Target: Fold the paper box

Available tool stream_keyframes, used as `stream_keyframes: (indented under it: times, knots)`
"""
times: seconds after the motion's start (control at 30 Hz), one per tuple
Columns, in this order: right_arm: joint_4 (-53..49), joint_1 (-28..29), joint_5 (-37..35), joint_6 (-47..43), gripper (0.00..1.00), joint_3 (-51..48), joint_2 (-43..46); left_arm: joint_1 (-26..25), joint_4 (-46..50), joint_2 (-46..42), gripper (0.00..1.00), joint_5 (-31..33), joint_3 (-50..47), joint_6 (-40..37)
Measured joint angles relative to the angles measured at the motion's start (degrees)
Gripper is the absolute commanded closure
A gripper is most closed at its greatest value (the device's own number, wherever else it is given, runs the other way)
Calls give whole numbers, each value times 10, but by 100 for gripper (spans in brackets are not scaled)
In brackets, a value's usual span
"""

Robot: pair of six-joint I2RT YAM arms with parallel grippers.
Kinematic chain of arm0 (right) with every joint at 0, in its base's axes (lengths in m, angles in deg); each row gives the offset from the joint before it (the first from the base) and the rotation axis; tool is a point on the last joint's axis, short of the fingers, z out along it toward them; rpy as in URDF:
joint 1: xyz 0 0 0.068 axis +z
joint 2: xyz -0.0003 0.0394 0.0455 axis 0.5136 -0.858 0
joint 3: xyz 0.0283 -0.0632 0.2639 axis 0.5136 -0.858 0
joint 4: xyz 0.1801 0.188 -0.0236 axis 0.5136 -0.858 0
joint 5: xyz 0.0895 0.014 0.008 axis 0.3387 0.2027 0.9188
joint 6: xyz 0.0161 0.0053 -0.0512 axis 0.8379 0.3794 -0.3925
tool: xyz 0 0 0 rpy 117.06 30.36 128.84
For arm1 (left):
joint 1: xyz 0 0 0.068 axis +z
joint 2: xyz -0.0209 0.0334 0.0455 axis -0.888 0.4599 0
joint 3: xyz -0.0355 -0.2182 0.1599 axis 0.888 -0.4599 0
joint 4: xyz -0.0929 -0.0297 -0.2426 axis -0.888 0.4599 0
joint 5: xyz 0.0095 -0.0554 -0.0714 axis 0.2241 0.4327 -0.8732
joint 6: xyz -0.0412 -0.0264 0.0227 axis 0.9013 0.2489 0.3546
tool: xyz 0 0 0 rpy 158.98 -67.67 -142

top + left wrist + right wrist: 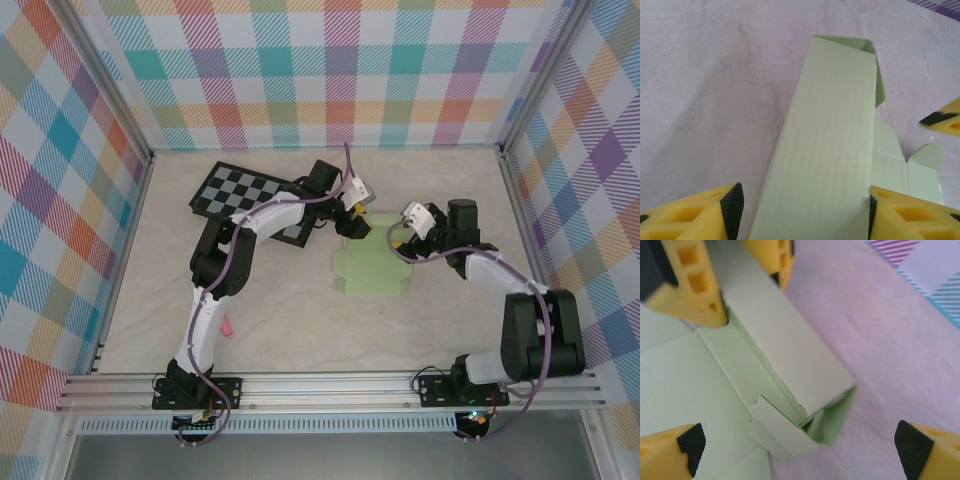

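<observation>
Left tool point(802, 212): jaws apart, straddling a raised folded strip point(825, 140) of the box point(372, 272)
- one pad point(873, 216) sits at the strip's edge
- a sliver of bench point(300, 330) shows beside the other pad
- reads as bracketing, not clamping; my judgement only

Right tool point(800, 445): jaws wide apart, holding nothing
- hangs over the strip's open end, near the left tool

Box: mid-bench, between the two tools, near a corner of the checkerboard point(240, 193)
- whether box and board touch: cannot tell, the left arm covers that spot

Done so far
- far long edge turned up and over into a hollow, squared strip
- creases along it look sharp

Not done
- strip's end gapes: end flap point(835, 417) hangs loose, small tab point(771, 429) beside it untucked
- main panel lies flat on the bench
- rounded tab point(929, 155) at the sheet's edge lies flat, unused

Estimate: early, about one wall out of the whole form. Left to do, as I judge it: raise the other walls, tuck the end flaps, close up. The loose end looks like the nearest job, given where the right tool hangs
</observation>
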Motion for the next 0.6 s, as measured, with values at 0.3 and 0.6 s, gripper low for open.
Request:
stream_keyframes:
  times: [0.3,0.6]
  knots:
    - [10,-17,-148,308,0,-71,202,0,-11,-44,32,-39,-1,35]
    - [-16,-59,-40,267,17,-47,-11,8,26,-35,33,-14,119,6]
